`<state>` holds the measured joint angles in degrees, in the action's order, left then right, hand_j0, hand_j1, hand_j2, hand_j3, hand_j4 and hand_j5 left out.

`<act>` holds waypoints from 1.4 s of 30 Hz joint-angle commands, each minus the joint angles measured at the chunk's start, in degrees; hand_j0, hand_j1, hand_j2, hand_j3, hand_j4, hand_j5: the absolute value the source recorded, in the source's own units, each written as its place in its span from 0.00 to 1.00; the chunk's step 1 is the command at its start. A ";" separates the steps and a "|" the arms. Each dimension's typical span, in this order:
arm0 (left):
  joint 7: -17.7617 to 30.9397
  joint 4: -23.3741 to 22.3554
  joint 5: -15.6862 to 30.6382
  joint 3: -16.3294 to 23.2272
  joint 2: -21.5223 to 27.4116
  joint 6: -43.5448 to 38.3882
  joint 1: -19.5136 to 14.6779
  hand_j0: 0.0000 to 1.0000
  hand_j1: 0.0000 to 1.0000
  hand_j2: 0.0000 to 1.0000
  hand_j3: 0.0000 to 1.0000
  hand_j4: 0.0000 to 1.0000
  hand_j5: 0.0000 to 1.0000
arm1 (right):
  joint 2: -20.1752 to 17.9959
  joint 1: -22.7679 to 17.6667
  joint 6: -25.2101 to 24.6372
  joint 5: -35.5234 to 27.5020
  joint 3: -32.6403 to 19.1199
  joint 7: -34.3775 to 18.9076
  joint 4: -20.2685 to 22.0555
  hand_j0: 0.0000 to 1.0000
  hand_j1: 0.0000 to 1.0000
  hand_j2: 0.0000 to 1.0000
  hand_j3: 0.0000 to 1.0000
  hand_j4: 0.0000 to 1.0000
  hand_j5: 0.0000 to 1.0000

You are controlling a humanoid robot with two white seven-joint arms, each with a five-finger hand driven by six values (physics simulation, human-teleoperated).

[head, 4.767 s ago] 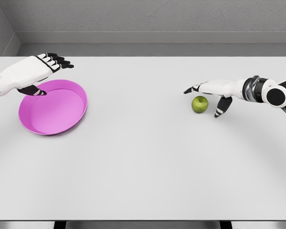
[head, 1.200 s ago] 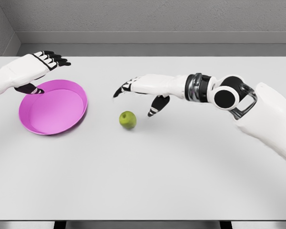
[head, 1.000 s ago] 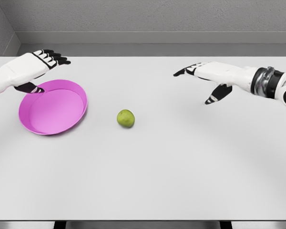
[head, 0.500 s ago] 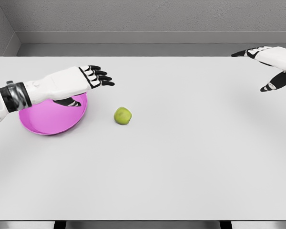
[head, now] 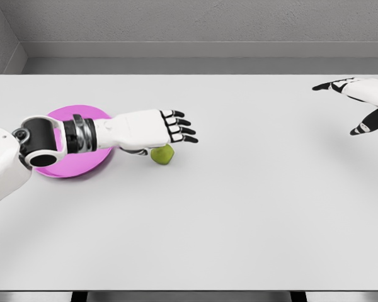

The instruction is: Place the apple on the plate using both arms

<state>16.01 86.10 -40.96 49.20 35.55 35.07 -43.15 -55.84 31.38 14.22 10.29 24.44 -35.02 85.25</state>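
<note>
Green apple (head: 163,154) rests on the white table (head: 239,207), just beside the magenta plate (head: 62,170) at its 3 o'clock. Left hand (head: 152,130) hovers over the apple, fingers extended, grasping nothing. Right hand (head: 360,100), at the table's 2 o'clock, is spread and empty.

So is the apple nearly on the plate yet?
Partly. The apple already sits on the table close beside the pink plate, not on it. The left hand hovers right over the apple with fingers spread, not gripping. The right hand is open, far off at the table's right edge. Grabbing the apple and setting it on the plate are left.
</note>
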 commanded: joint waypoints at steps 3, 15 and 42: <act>1.30 -0.41 -5.18 0.37 -0.48 -0.07 0.09 1.00 1.00 1.00 1.00 1.00 1.00 | -0.06 0.00 -0.07 -0.18 -0.01 0.02 -0.08 1.00 1.00 1.00 1.00 1.00 1.00; 3.23 -3.83 -7.38 4.06 -1.01 -0.07 -3.60 1.00 1.00 1.00 1.00 1.00 1.00 | -0.06 -0.09 -0.07 -0.18 0.08 0.02 -0.08 1.00 1.00 1.00 1.00 1.00 1.00; 9.39 -7.26 1.06 6.00 -3.64 -0.07 -4.22 0.86 0.86 0.86 0.86 0.86 0.86 | 0.03 -0.26 -0.07 -0.18 0.61 0.02 1.59 1.00 1.00 1.00 1.00 1.00 1.00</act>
<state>25.31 79.11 -40.20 55.22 31.95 35.10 -47.37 -55.63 30.94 14.22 10.29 25.00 -35.02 86.58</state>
